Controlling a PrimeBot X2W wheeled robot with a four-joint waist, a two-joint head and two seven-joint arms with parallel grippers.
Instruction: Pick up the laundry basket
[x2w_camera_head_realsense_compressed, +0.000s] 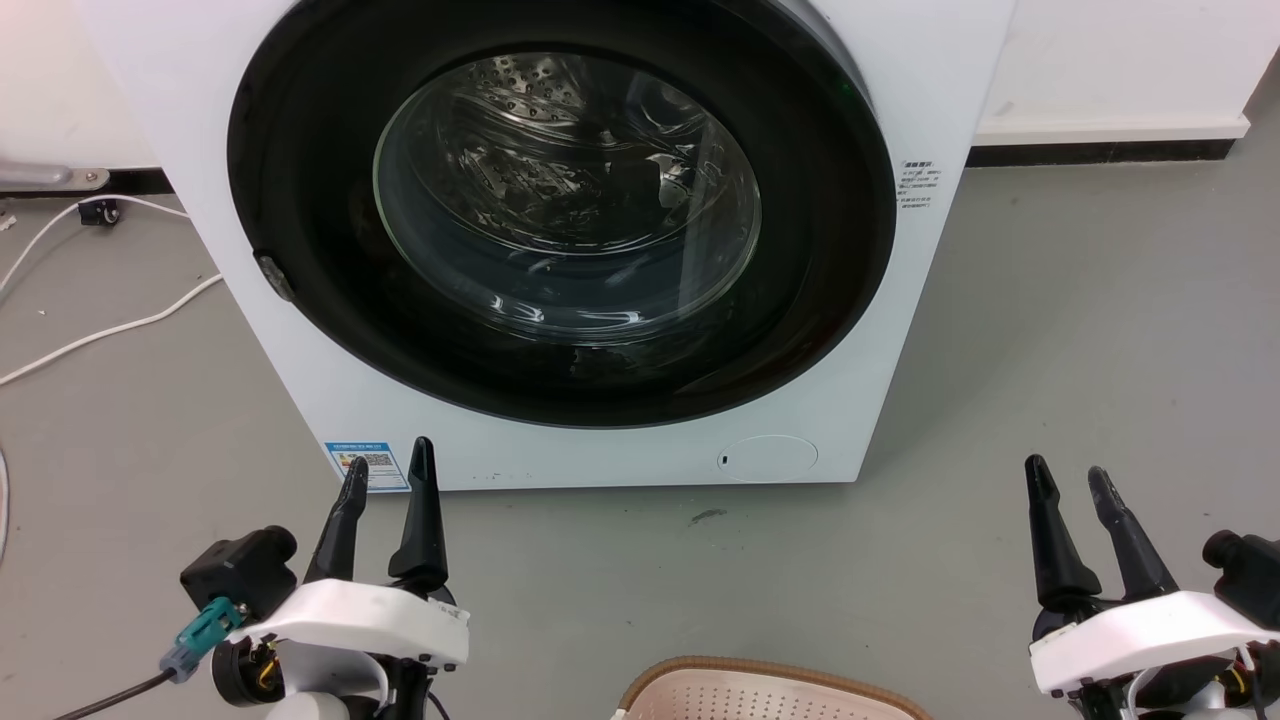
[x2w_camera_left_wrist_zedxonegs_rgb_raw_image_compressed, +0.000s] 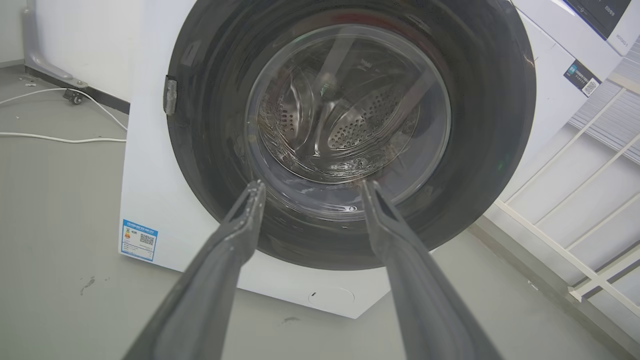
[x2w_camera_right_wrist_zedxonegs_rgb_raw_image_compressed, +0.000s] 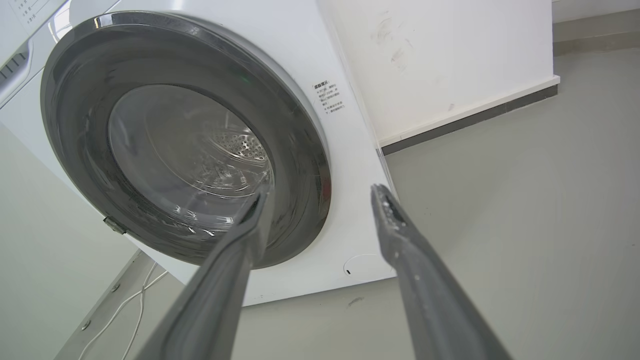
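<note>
The laundry basket (x2w_camera_head_realsense_compressed: 765, 692) peeks in at the bottom middle of the head view: a cream-pink perforated wall under a brown braided rim, most of it cut off by the frame edge. My left gripper (x2w_camera_head_realsense_compressed: 388, 462) stands open at the lower left, fingers pointing toward the washing machine, well left of the basket. My right gripper (x2w_camera_head_realsense_compressed: 1068, 474) stands open at the lower right, apart from the basket. In each wrist view the fingers of my left gripper (x2w_camera_left_wrist_zedxonegs_rgb_raw_image_compressed: 311, 186) and my right gripper (x2w_camera_right_wrist_zedxonegs_rgb_raw_image_compressed: 319, 191) spread apart with nothing between them.
A white front-loading washing machine (x2w_camera_head_realsense_compressed: 880, 380) with a dark round door (x2w_camera_head_realsense_compressed: 560, 215) stands just ahead on the grey floor. White cables (x2w_camera_head_realsense_compressed: 110, 330) trail on the floor at the left. A white wall with dark skirting (x2w_camera_head_realsense_compressed: 1100, 152) runs at the right.
</note>
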